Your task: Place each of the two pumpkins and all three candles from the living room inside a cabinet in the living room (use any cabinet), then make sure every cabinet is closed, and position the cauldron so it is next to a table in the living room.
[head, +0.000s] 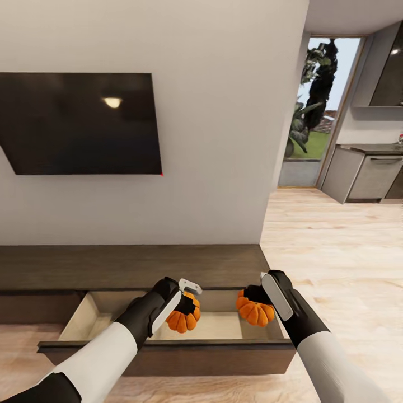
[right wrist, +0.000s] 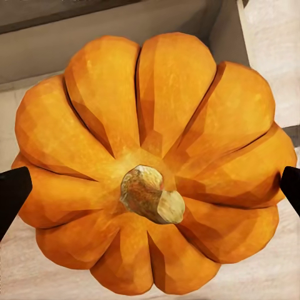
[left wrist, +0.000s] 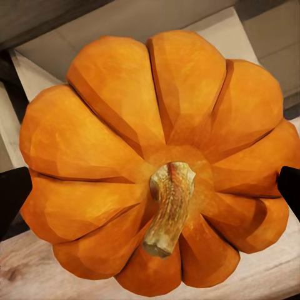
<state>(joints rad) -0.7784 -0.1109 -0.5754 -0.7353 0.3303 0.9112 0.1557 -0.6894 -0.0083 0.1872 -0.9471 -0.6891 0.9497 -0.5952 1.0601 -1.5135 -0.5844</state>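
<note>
Two ribbed orange pumpkins hang over an open drawer (head: 168, 350) of the long dark brown cabinet (head: 134, 266). My left gripper (head: 189, 307) is shut on the left pumpkin (head: 182, 317), which the left wrist view shows stem-on (left wrist: 159, 169) between dark fingertips (left wrist: 11, 200). My right gripper (head: 254, 299) is shut on the right pumpkin (head: 256, 312), seen large in the right wrist view (right wrist: 156, 169) with fingertips (right wrist: 12, 194) pressing its sides. Both pumpkins are above the drawer's pale wood floor (head: 224, 324). The candles and cauldron are out of view.
A black wall-mounted TV (head: 81, 123) hangs above the cabinet. Pale wood flooring (head: 336, 257) stretches to the right toward a kitchen counter (head: 366, 173) and a glass door (head: 316, 106) with plants outside.
</note>
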